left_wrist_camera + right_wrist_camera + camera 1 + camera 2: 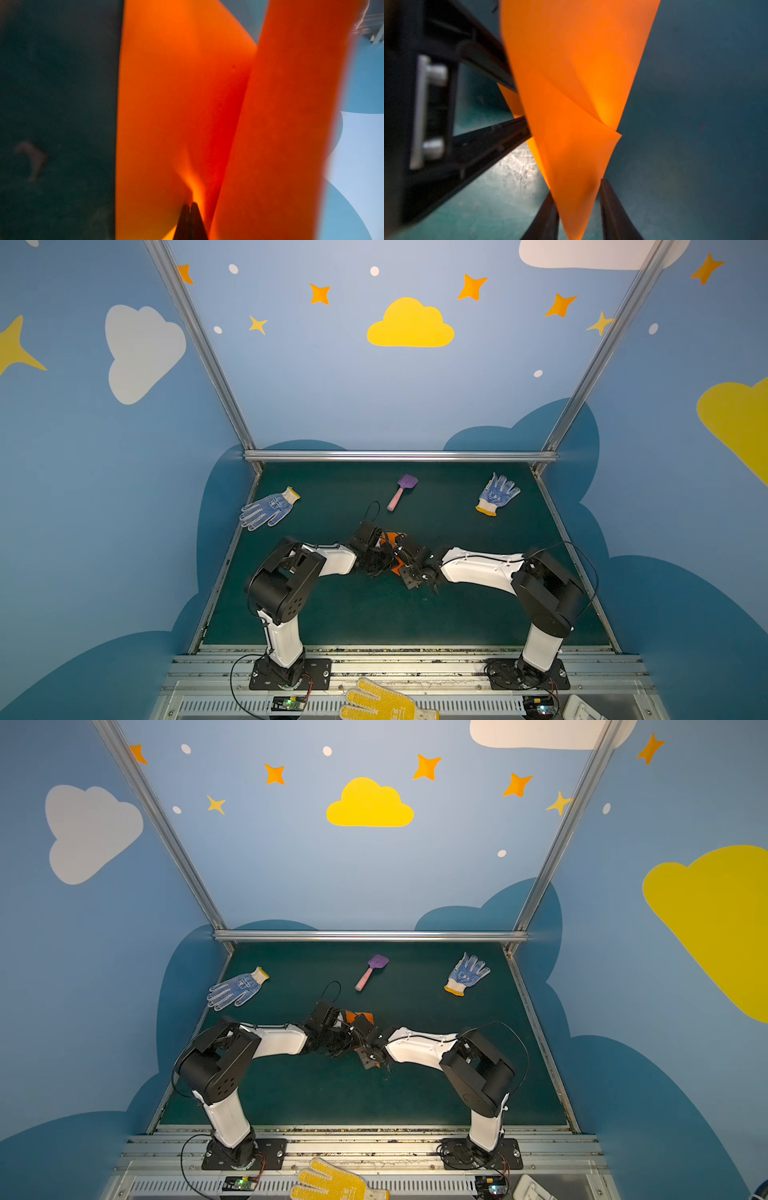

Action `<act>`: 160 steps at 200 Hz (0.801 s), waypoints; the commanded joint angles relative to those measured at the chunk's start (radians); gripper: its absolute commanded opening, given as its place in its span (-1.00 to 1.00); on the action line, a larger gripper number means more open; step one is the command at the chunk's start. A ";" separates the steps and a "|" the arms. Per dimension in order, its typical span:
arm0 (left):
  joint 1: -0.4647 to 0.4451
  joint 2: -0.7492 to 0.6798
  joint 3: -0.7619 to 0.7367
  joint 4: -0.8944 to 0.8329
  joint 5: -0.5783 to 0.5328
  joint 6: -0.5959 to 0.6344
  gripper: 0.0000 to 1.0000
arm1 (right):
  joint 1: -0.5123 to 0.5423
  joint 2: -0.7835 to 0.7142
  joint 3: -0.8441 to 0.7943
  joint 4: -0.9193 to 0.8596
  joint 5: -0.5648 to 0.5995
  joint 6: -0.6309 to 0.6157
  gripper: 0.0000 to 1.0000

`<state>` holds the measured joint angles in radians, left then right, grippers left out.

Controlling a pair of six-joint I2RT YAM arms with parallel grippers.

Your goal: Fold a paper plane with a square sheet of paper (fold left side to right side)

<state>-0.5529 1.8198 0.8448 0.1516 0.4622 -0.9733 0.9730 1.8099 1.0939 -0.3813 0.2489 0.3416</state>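
Pinching the folded orange paper (176, 104), the left gripper (189, 206) has its jaws pressed fully together on a crease. The right gripper (576, 187) stands partly open, with a pointed corner of the paper between its separated jaws. In both top views the paper is held between the two grippers, over the middle of the green surface (374, 614).
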 commanded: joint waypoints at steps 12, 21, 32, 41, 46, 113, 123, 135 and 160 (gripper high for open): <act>-0.002 0.026 -0.012 -0.014 -0.006 0.016 -0.93 | 0.004 0.008 0.007 -0.021 0.020 -0.004 -0.52; -0.001 0.026 -0.012 -0.013 -0.005 0.016 -0.93 | 0.004 0.008 0.005 -0.018 0.018 -0.004 -0.57; -0.002 0.026 -0.012 -0.012 -0.003 0.016 -0.93 | 0.006 0.006 0.004 -0.016 0.014 -0.005 -0.62; -0.002 0.026 -0.012 -0.012 -0.005 0.016 -0.93 | 0.006 0.008 0.004 -0.016 0.011 -0.007 -0.66; -0.003 0.026 -0.011 -0.014 -0.004 0.016 -0.93 | 0.006 0.008 0.003 -0.015 0.009 -0.007 -0.69; -0.002 0.028 -0.014 -0.009 -0.001 0.016 -0.93 | -0.021 0.019 -0.029 0.054 -0.119 0.012 -1.00; -0.002 0.027 -0.016 -0.010 -0.001 0.016 -0.93 | -0.038 0.014 -0.045 0.077 -0.157 0.022 -1.00; -0.002 0.026 -0.018 -0.008 -0.002 0.016 -0.93 | -0.066 0.007 -0.066 0.108 -0.218 0.032 -1.00; -0.002 0.025 -0.023 -0.004 0.000 0.016 -0.93 | -0.109 -0.002 -0.094 0.145 -0.312 0.043 -1.00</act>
<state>-0.5529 1.8202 0.8436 0.1543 0.4625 -0.9730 0.9020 1.8057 1.0378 -0.2852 0.0555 0.3607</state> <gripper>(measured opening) 0.047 0.047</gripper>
